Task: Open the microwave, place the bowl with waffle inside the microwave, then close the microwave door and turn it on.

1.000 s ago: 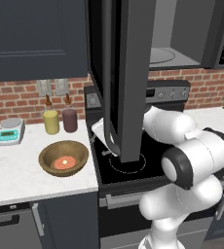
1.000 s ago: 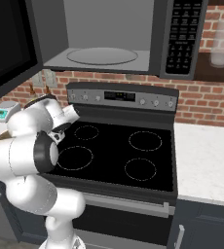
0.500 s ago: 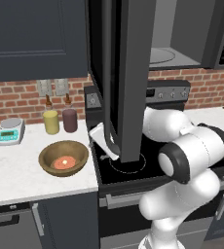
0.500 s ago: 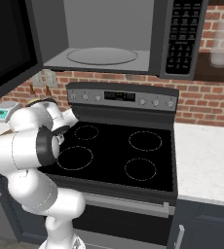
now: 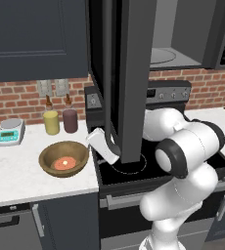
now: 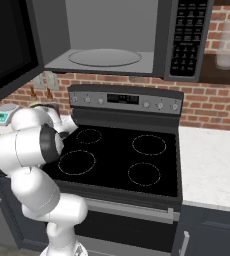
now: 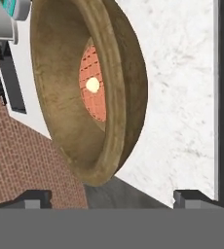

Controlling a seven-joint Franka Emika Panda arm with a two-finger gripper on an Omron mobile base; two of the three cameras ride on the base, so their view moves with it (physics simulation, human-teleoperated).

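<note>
The microwave (image 6: 107, 40) hangs over the stove with its light grey cavity exposed. The microwave door (image 5: 128, 73) stands swung wide open toward me, edge-on. The brown wooden bowl (image 5: 64, 158) rests on the white counter left of the stove, with the reddish waffle (image 5: 63, 163) lying in it. My gripper (image 5: 92, 140) hovers just right of the bowl, below the open door. In the hand view the bowl (image 7: 121, 102) looms close with the waffle (image 7: 92, 87) inside, and my gripper (image 7: 114, 198) is open, its fingertips (image 7: 36, 198) spread wide, touching nothing.
A yellow jar (image 5: 51, 122), a maroon jar (image 5: 70, 120) and a small scale (image 5: 11, 132) stand along the brick wall behind the bowl. The black stove top (image 6: 117, 160) lies right of the bowl. The open door hangs low over the stove's left edge.
The hand has slid a little left and down, closer to the bowl. The bowl, waffle and door have stayed put.
</note>
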